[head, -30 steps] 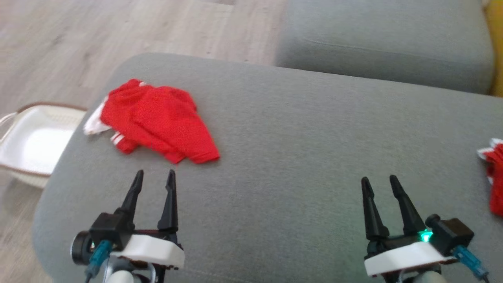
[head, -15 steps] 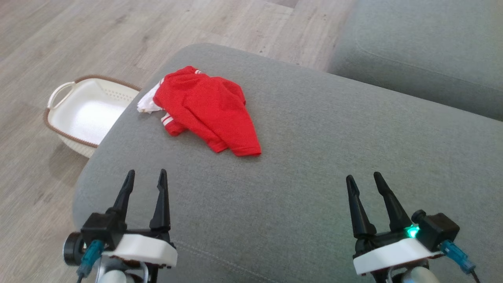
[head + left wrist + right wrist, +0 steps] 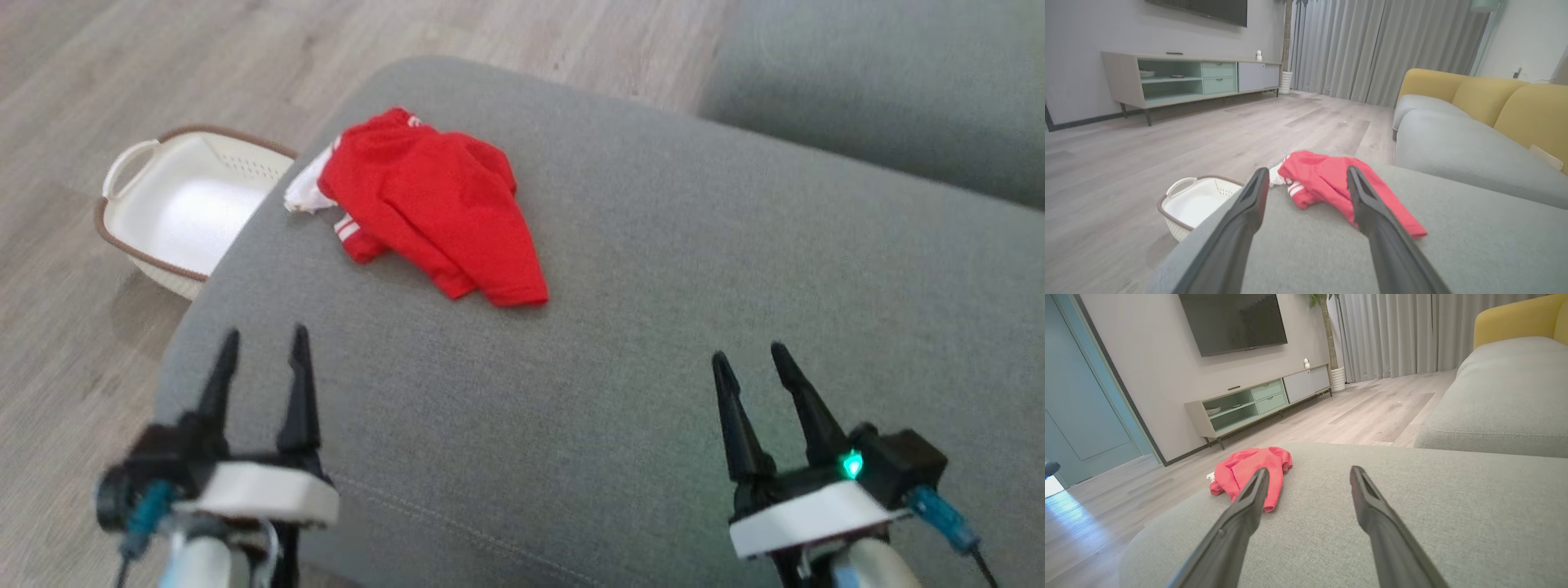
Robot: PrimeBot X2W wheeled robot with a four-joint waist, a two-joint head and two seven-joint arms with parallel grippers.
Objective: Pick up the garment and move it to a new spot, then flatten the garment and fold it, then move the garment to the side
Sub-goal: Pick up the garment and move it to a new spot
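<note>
the garment (image 3: 429,204) is seen at the sofa's (image 3: 653,327) far-left edge, lying 11-to-5, about 1 o'clock from the nearer left gripper (image 3: 265,331), which like the right gripper (image 3: 747,352) is held wide open, empty

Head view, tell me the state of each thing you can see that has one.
garment: crumpled, lying loose on the grey cushion, not held
basket: upright on the floor, visible part empty
left gripper: open, holding nothing, short of the garment
right gripper: open, holding nothing
</note>
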